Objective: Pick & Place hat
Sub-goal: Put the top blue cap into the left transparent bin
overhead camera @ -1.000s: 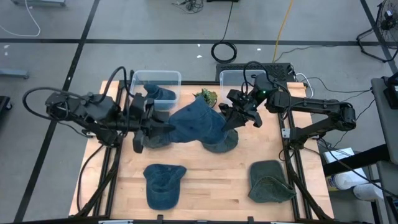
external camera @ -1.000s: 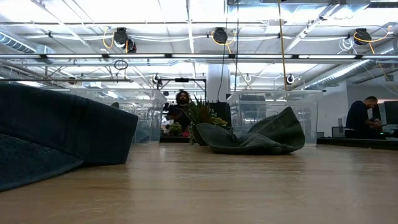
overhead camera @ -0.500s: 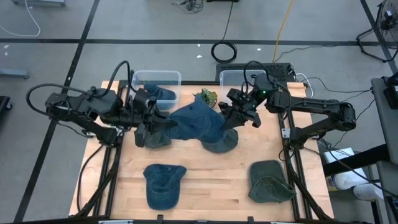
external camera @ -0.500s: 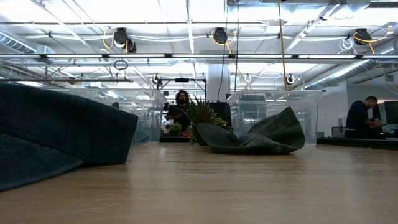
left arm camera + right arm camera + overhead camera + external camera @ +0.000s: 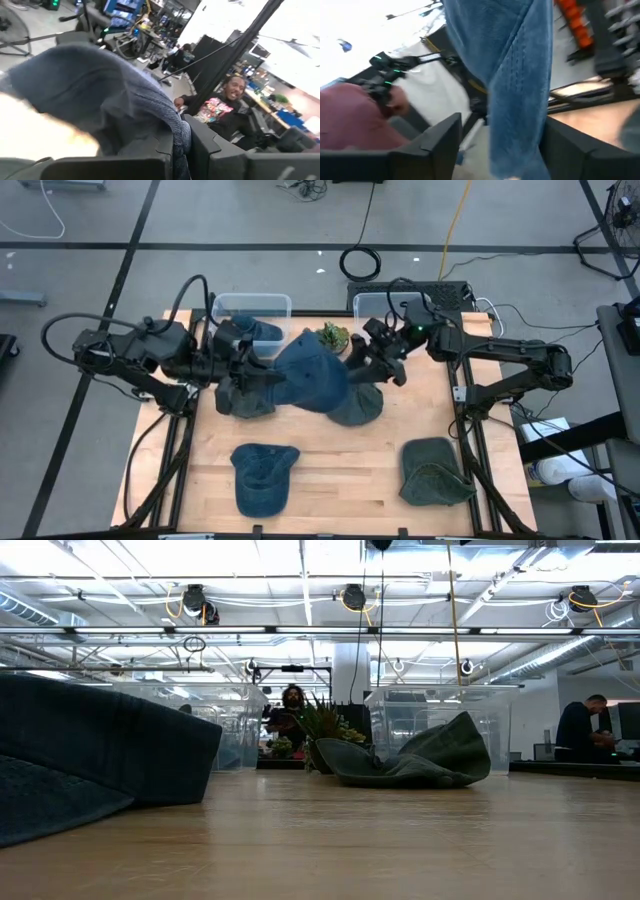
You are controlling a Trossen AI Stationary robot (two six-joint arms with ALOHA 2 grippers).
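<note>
Wooden tabletop (image 5: 340, 455) is spanned by a blue hat (image 5: 310, 375) stretched between both arms: the left gripper (image 5: 243, 370) is clamped on one edge, while the right gripper (image 5: 362, 363) is parted, cloth hanging between its fingers (image 5: 427, 142).

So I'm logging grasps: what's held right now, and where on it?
Left gripper pinches the blue hat by its edge fabric; right gripper stands open around it.
</note>
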